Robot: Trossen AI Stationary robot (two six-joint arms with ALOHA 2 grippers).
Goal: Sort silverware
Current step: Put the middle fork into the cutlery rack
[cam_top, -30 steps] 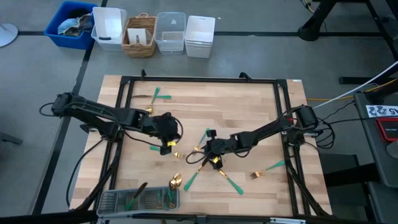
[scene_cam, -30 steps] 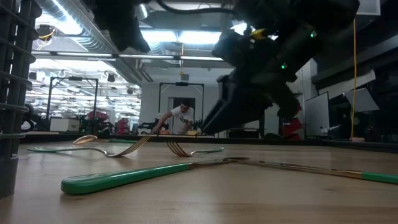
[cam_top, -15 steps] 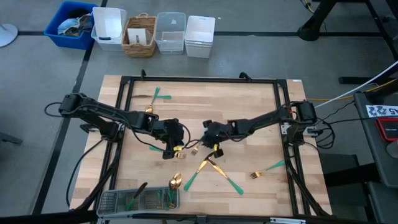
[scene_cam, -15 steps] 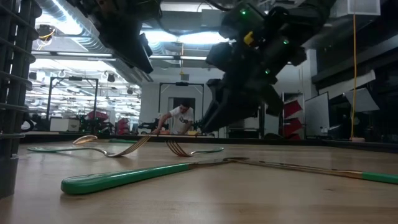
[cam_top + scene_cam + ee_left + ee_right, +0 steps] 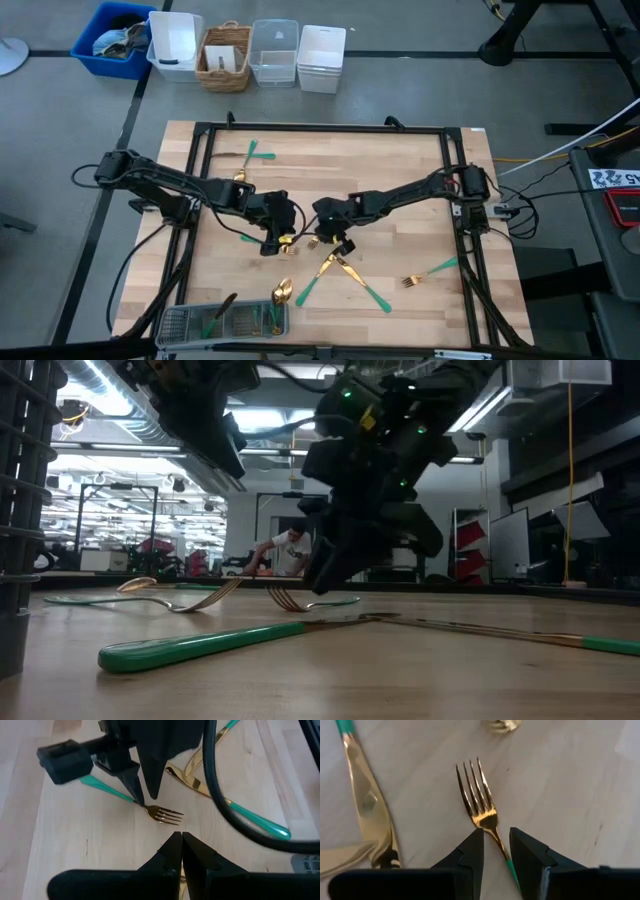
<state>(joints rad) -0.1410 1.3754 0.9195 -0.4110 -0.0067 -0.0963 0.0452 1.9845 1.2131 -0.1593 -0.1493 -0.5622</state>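
right gripper (image 5: 495, 851) straddling fork (image 5: 479, 802) neck, fingers parted, contact unclear, left gripper (image 5: 179, 851) closed, empty, hovering just beside

Right tool (image 5: 495, 851) seemingly hides fork's (image 5: 479, 802) handle.

A robotics lab: a wooden surface (image 5: 400, 160) in a black frame (image 5: 320, 129), storage bins (image 5: 250, 55) on grey floor, and (beyond it) ceiling strip lights (image 5: 130, 405), equipment racks (image 5: 150, 550) and a person (image 5: 285, 550) working.
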